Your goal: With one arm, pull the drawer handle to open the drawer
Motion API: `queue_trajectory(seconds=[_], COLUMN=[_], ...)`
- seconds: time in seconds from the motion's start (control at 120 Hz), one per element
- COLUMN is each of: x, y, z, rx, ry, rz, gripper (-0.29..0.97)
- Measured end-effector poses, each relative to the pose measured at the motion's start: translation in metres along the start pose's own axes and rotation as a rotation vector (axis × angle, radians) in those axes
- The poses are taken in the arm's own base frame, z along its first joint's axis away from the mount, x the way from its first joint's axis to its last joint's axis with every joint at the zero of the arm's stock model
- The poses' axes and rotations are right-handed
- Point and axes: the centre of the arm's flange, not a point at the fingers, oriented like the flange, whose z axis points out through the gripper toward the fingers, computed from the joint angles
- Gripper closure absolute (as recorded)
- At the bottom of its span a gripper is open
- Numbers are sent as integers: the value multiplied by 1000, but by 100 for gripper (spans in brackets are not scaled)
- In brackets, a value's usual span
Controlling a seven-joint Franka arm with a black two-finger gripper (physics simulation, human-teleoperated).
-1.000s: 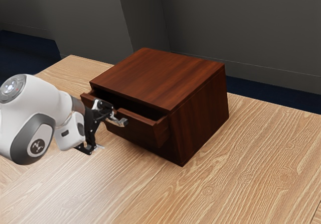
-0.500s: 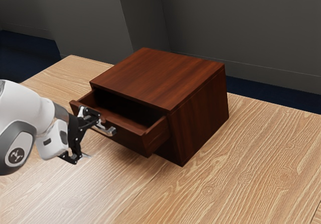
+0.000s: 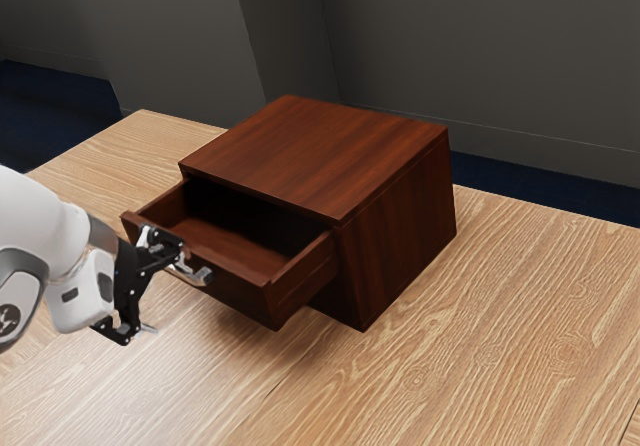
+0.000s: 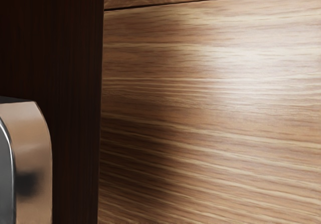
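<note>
While pincer (image 3: 172, 254) grips handle (image 3: 193, 271), drawer (image 3: 240, 291) has slid farther.

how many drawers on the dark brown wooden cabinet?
1. The dark wooden drawer sits under the dark brown cabinet's top, pulled partway out toward the exterior view's left, its silver metal handle in the black gripper. The visible side shows none; the back is hidden.

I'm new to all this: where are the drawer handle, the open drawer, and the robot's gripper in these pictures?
drawer handle (image 3: 197, 272): exterior view, on its silver bar.
drawer (image 3: 240, 292): exterior view, on its front panel.
gripper (image 3: 168, 253): exterior view, between its fingertips at the handle.
</note>
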Motion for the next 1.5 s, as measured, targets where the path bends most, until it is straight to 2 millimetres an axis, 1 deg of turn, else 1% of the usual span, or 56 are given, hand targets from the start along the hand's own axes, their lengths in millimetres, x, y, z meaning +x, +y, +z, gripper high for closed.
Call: queue_trajectory(seconds=[0.183, 0.5, 0.642, 0.867, 0.95, 1.067, 1.125, 1.183, 1.325, 1.358, 1.417, 1.5], x=[1, -3, 0, -2, 5, 24, 32, 35, 29, 27, 22, 15], y=[10, 27, 26, 14, 5, -14, -27, -40, -68, -73, -87, -117], z=[-5, -14, -20, -41, -54, -83, -105, -130, -177, -186, -193, -193], rx=[-9, -28, -56, -74, -65, -39, -17, 6, 27, 27, 10, -35], ry=[7, -6, -15, -46, -59, -83, -94, -103, -120, -124, -131, -143], rz=[-3, -19, -6, 17, 36, 72, 79, 74, 22, 6, -28, -83], gripper=[2, 0, 2, 1, 0, 0, 0, 0, 0, 0, 0, 0])
